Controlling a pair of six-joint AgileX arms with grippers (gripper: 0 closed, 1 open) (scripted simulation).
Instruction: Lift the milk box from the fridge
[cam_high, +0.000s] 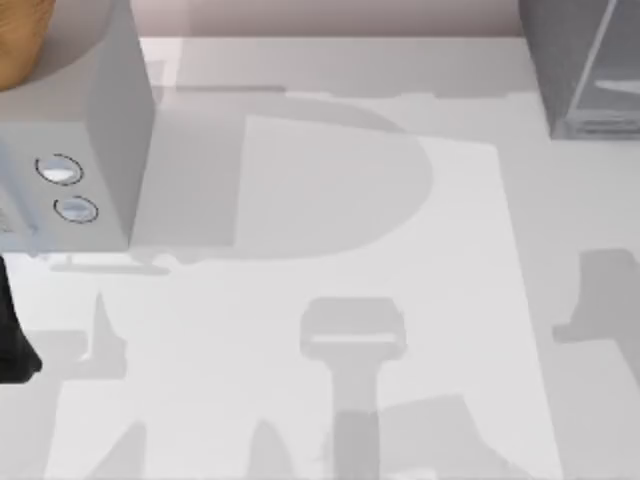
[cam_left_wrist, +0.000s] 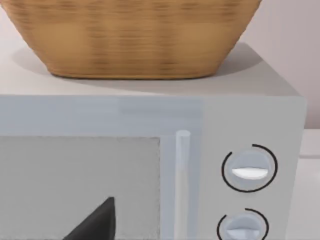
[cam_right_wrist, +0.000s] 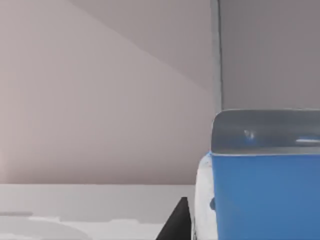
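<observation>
The milk box (cam_right_wrist: 260, 200) is very near in the right wrist view, with a blue face, a white side and a greyish glassy band across its top. A dark tip of my right gripper (cam_right_wrist: 176, 222) stands right beside its white side; whether they touch I cannot tell. The flat dark grey surface behind the box is the fridge (cam_right_wrist: 270, 55). From above, the fridge (cam_high: 585, 70) is at the table's far right corner, with a pale-edged glassy panel. A dark tip of my left gripper (cam_left_wrist: 97, 222) points at the lighter grey box.
A lighter grey box with two round dials (cam_high: 70, 190) stands at the far left, with a woven basket (cam_left_wrist: 135, 40) on top. My left arm (cam_high: 15, 330) is at the left edge. The white table (cam_high: 330, 200) lies between the two cabinets.
</observation>
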